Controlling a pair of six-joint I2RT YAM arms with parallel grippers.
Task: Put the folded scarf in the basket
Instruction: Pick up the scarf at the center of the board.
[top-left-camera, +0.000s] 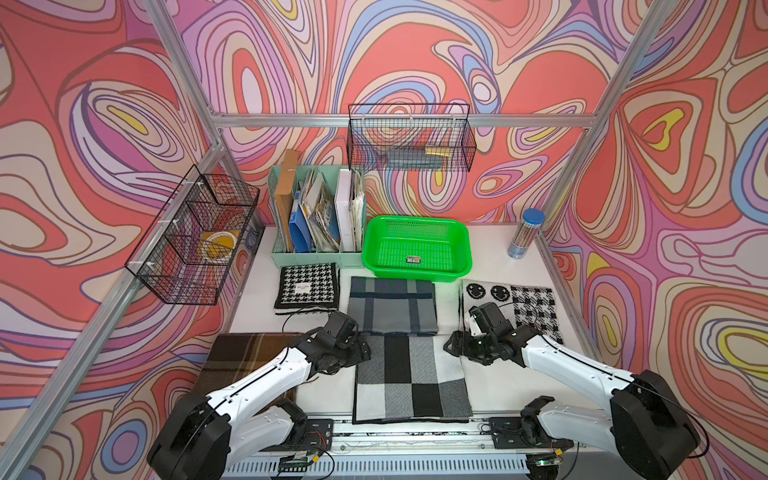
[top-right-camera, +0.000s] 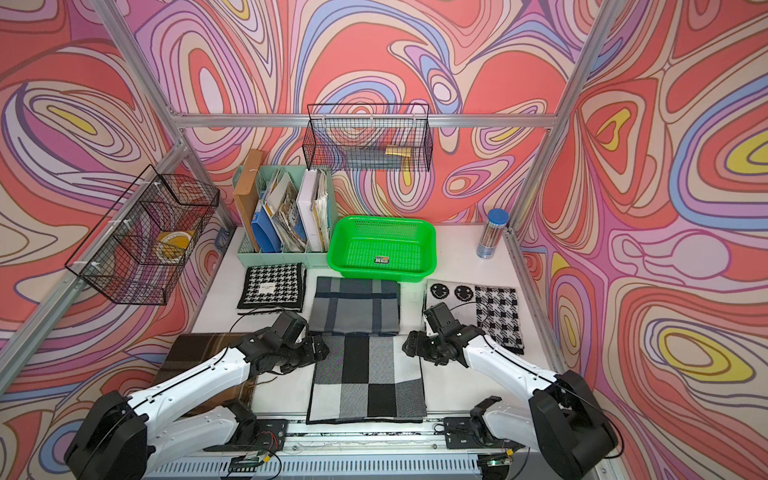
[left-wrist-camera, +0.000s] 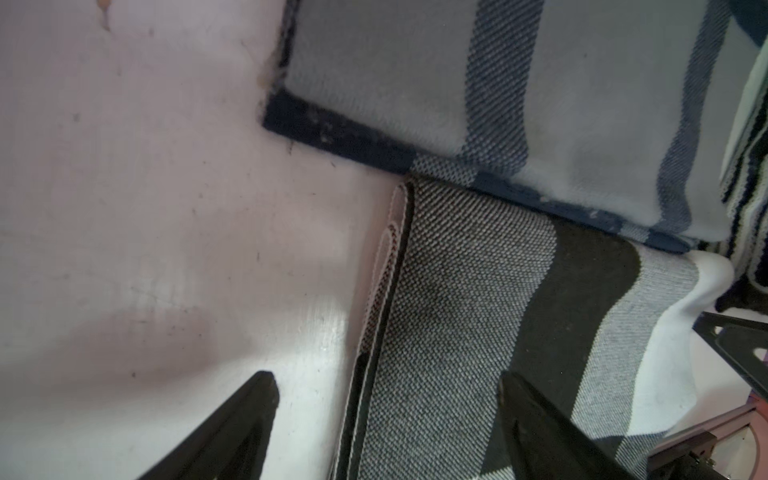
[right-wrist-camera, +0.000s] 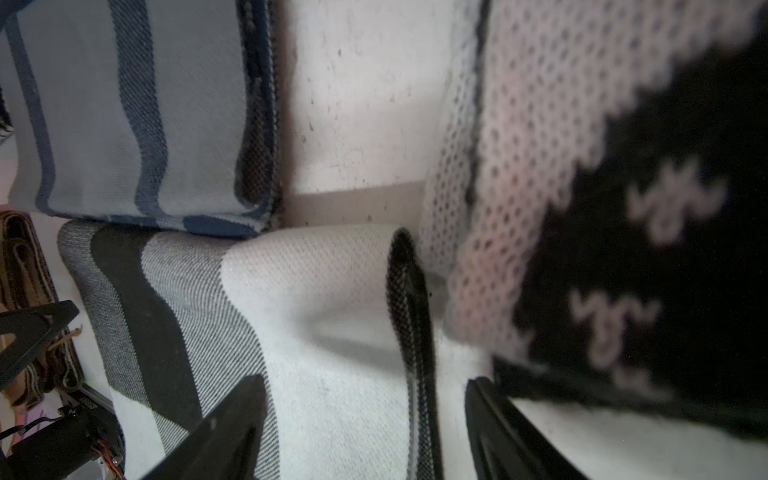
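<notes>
Left pincer (left-wrist-camera: 386, 378) is spread wide at the far left corner of the checked scarf (top-left-camera: 411, 378). One finger is over the knit and the other over bare bench (left-wrist-camera: 145, 208), so the layered edge sits right in the gap. Right pincer (right-wrist-camera: 365, 382) mirrors that at the far right corner, also spread and gripping nothing yet. My guess is the two-corner setup is deliberate: a floppy folded stack picked up from one side would just flop apart, while lifting both far corners should keep it roughly flat for the trip. That scarf lies flat at the near middle of the bench, its far edge touching the grey plaid scarf (top-left-camera: 392, 305). Basket (top-left-camera: 415, 230) waits at the far middle, just beyond the plaid one, with only a small label inside, so I reckon the load has to go up and over. Smiley scarf (right-wrist-camera: 582, 166) crowds the right pincer's outer finger and could get snagged if that side closes sloppy
</notes>
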